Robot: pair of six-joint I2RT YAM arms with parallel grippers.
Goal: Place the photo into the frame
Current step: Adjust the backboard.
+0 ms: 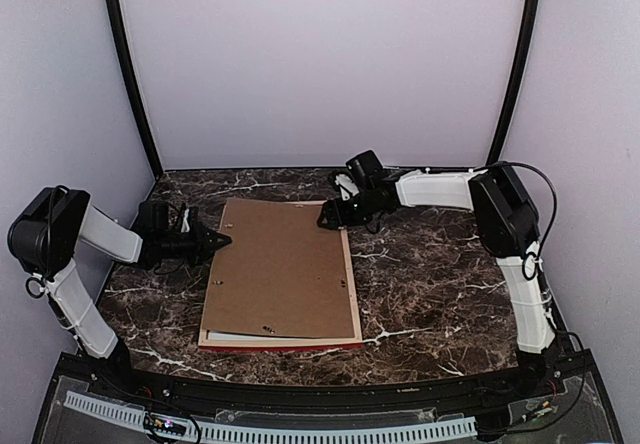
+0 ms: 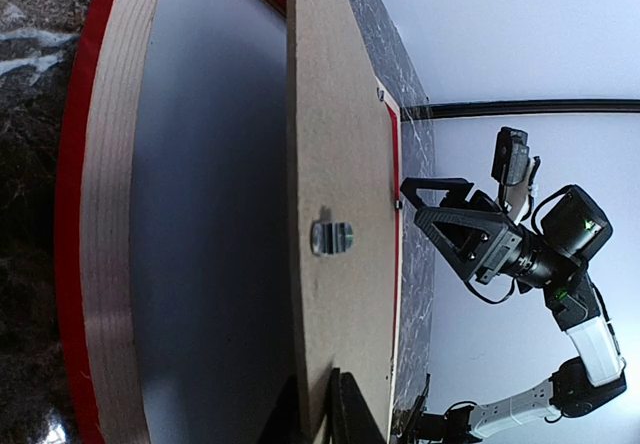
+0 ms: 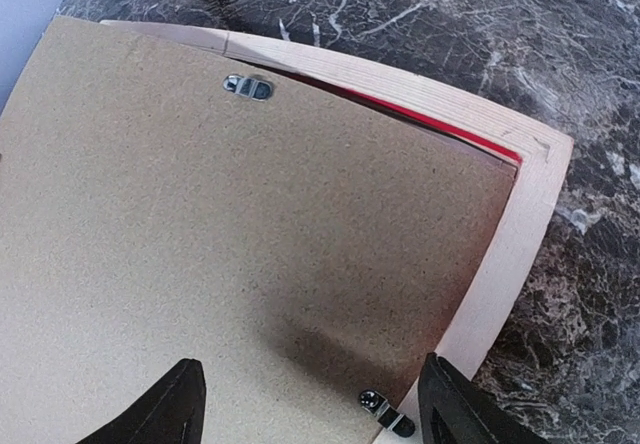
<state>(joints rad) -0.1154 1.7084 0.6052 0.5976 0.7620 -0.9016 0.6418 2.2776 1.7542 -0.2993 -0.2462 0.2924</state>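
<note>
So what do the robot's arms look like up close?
They match. The left arm and the right arm are chunky white tubes joined by boxy black joints, with thin black cables looping alongside. The left gripper and the right gripper are both black, with pointy, triangle-shaped fingers.

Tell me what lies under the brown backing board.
In the left wrist view, the frame and a plain pale sheet show under the raised backing board. No photo shows in that gap; the board covers the rest.
</note>
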